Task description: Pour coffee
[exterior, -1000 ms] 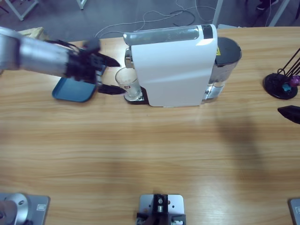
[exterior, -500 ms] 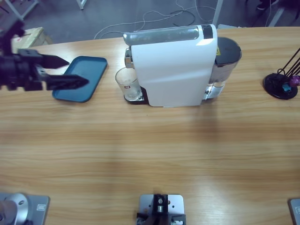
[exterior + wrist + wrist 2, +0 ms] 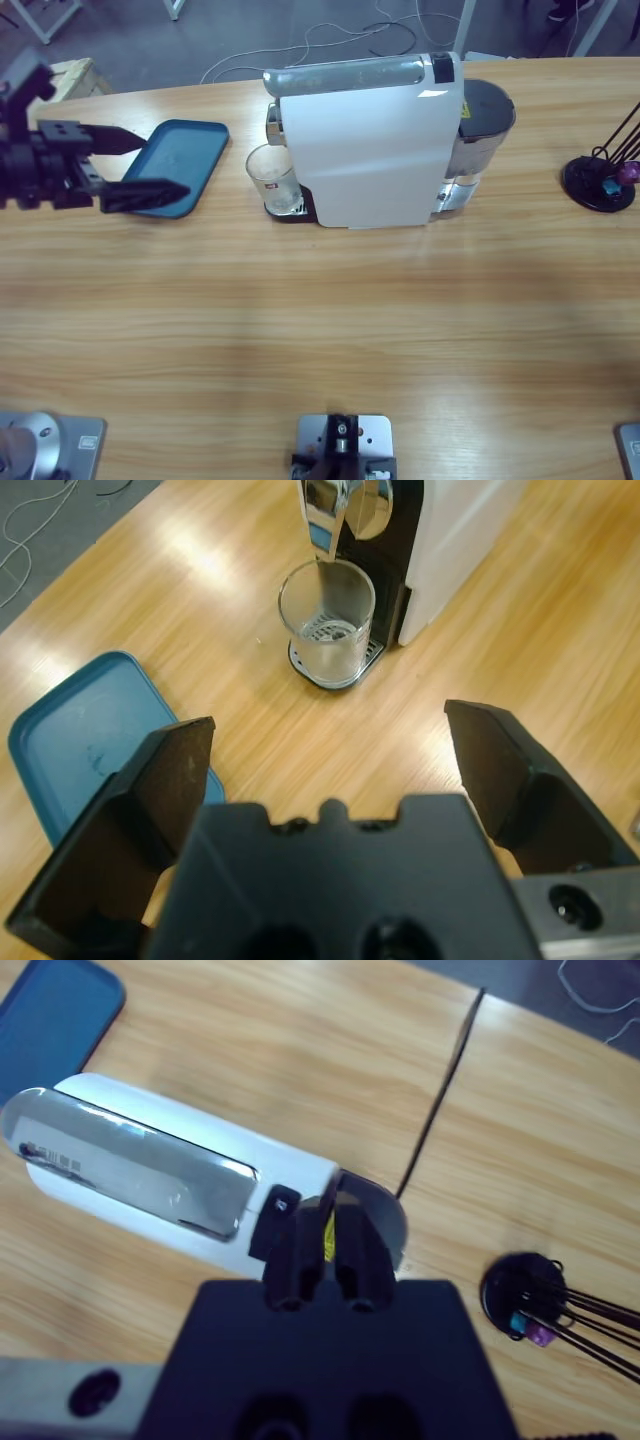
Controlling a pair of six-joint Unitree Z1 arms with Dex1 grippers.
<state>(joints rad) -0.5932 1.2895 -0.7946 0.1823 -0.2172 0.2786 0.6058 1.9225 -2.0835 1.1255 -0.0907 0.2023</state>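
A small clear glass tumbler (image 3: 272,178) (image 3: 326,620) stands on the drip grate under the spout of the white coffee machine (image 3: 370,140) (image 3: 445,530). No coffee shows in the glass; the grate is visible through its bottom. My left gripper (image 3: 162,162) (image 3: 330,725) is open and holds nothing. It hovers at the table's left, over the blue tray (image 3: 185,150), well apart from the glass. My right gripper (image 3: 325,1245) is shut and looks down on the machine's top (image 3: 150,1175) from high up. The right arm is outside the high view.
The blue tray (image 3: 75,740) (image 3: 50,1015) lies left of the machine. A black capsule stand (image 3: 600,180) (image 3: 525,1295) with coloured capsules sits at the far right. Bare wooden table (image 3: 330,330) stretches in front of the machine.
My left gripper drew back leftward from beside the glass to over the tray, jaws still open. A black gripper tip at the right edge has left the high view.
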